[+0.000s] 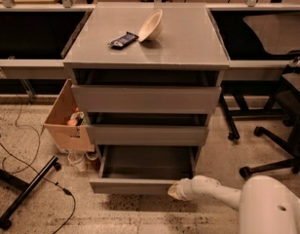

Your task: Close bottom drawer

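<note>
We see the gripper touching the right end of the grey front of the open bottom drawer; whether it is clenched we cannot tell.

On the grey desk a white bowl lies tipped on its side, with a dark packet just beside it. An open cardboard box stands on the floor at left, with cups near it. A black office chair stands at right. The pincer is low, right of the cups.
</note>
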Available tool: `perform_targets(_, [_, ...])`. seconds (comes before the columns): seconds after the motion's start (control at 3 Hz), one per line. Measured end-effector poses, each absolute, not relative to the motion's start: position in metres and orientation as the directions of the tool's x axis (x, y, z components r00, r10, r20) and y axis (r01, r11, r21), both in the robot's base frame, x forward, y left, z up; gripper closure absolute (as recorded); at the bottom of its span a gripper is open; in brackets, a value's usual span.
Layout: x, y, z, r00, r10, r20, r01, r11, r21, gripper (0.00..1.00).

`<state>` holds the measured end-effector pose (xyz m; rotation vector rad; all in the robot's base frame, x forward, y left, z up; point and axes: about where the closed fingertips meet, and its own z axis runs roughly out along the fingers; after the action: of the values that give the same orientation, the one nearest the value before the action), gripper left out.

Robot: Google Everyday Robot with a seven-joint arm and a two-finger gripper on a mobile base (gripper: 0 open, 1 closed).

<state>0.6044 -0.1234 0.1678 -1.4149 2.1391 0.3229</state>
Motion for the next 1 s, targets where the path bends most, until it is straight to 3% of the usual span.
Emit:
perform_targets(0.33, [0.622, -0.116, 0.172, -0.293, -0.775, -0.559, -0.898, 0.424, -0.116, 1.00])
perform_targets(0.67, [0.642, -0.108, 0.176, -0.288, -0.778, -0.558, -0.894, 0.428, -0.135, 0.82])
perform_targets(1.0, [0.664, -0.100, 0.182, -0.282, -0.780, -0.558, -0.887, 0.433, -0.157, 0.51])
